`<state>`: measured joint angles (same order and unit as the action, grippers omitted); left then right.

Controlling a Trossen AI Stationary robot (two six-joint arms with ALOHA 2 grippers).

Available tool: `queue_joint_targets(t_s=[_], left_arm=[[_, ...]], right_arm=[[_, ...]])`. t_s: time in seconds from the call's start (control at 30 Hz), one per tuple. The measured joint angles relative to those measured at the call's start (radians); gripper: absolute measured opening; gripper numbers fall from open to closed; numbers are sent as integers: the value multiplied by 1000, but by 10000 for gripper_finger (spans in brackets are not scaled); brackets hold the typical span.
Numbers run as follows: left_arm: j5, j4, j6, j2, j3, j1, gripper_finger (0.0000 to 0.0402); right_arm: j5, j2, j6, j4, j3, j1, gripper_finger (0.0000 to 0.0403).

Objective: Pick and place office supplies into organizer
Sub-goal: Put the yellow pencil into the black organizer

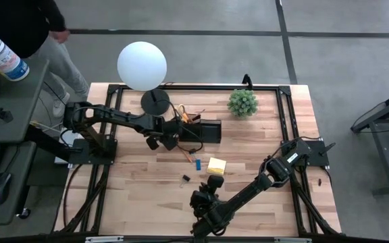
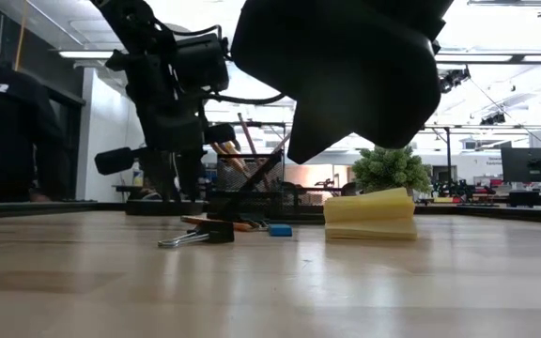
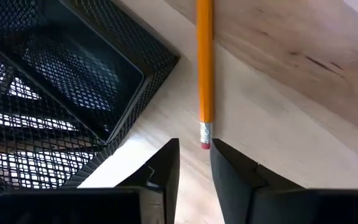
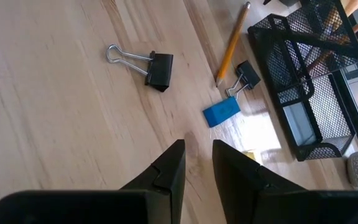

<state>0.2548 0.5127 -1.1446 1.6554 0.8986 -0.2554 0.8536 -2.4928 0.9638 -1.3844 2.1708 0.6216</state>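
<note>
Left arm: reaches from the table's left edge across toward the organizer (image 1: 204, 129), wrist bent down, with the left gripper (image 1: 170, 143) low beside the organizer's near-left corner.
Left gripper: fingers (image 3: 164, 167) stand a narrow gap apart with nothing between them; the eraser end of an orange pencil (image 3: 204, 65) lies just past the fingertips, apart from them, flat on the wood.
Right arm: stretches from the table's right side down to the near edge, elbow raised, with the right gripper (image 1: 213, 182) pointing toward the table's middle, just near of the sticky-note pad (image 1: 216, 165).
Right gripper: fingers (image 4: 169, 168) a narrow gap apart, gripping nothing, hanging above bare wood.
Organizer: black mesh, standing in the far middle of the table (image 1: 134, 196) beside the lamp base (image 1: 155, 102), with long items leaning in its tall section.
Loose supplies: blue eraser (image 4: 221, 111), 2 binder clips (image 4: 148, 65), the same pencil and the yellow pad lie on the table near of the organizer.
Only in the right wrist view: the smaller clip (image 4: 243, 78) lies close to the pencil's tip (image 4: 219, 79).
Only in the low view: the right arm fills the upper middle; the plant (image 2: 392, 169) shows behind the pad.
In the high and low views: a person (image 1: 36, 30) stands at the far left, off the table.
</note>
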Motion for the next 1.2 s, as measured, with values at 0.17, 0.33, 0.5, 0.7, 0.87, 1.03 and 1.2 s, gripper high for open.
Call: queue_joint_targets(t_s=[0.17,0.33,0.5,0.7,0.87,1.03,1.2], left_arm=[[-1,4,34,0,0,0,66],[2,3,105,0,0,0,45],[83,-17,185,0,-1,6,23],[99,-23,213,0,-1,16,13],[96,-21,277,0,-1,31,24],[125,-16,336,0,-1,34,43],[169,-15,371,0,-1,41,64]], right_arm=[[0,0,2,7,0,0,78],[0,0,3,11,0,0,78],[0,0,1,11,0,0,78],[2,0,0,11,0,0,78],[3,0,-2,10,0,0,78],[3,0,-4,10,0,0,78],[3,0,-4,10,0,0,78]])
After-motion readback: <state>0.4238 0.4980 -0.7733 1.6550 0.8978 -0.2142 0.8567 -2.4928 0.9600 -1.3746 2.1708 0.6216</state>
